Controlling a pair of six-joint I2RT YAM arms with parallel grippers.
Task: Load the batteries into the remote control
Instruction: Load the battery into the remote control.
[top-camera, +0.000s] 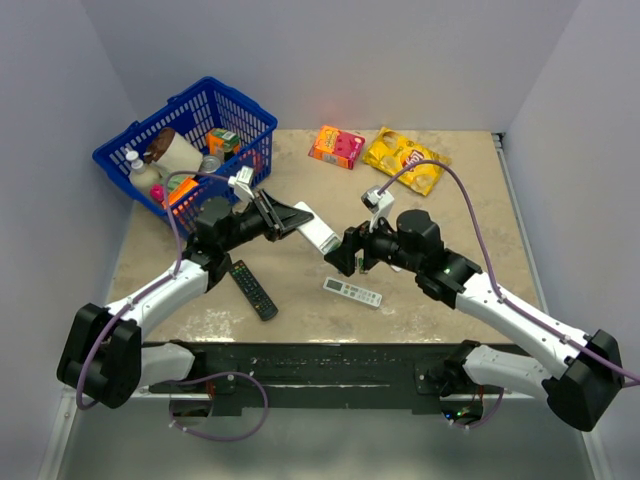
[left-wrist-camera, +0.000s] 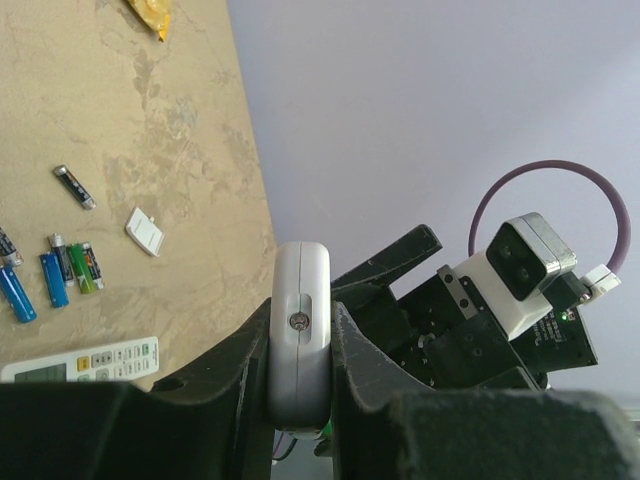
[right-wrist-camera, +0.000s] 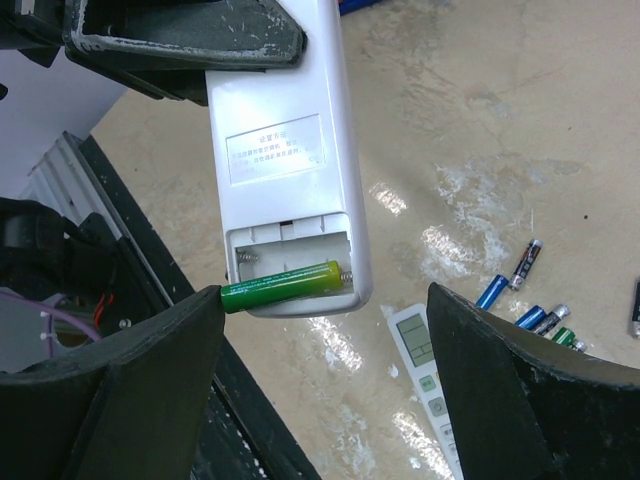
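Observation:
My left gripper is shut on the white remote control and holds it edge-on above the table, seen from above as remote control. In the right wrist view the remote control shows its plain back with the compartment uncovered. A green battery lies slanted in that compartment, its left end sticking out past the edge and touching my right gripper's left finger. My right gripper stands open just below the remote. Several loose batteries lie on the table.
A slimmer white remote and a long black remote lie on the table below the arms. A small white cover rests near the loose cells. A blue basket of groceries stands back left, with an orange box and a yellow bag at the back.

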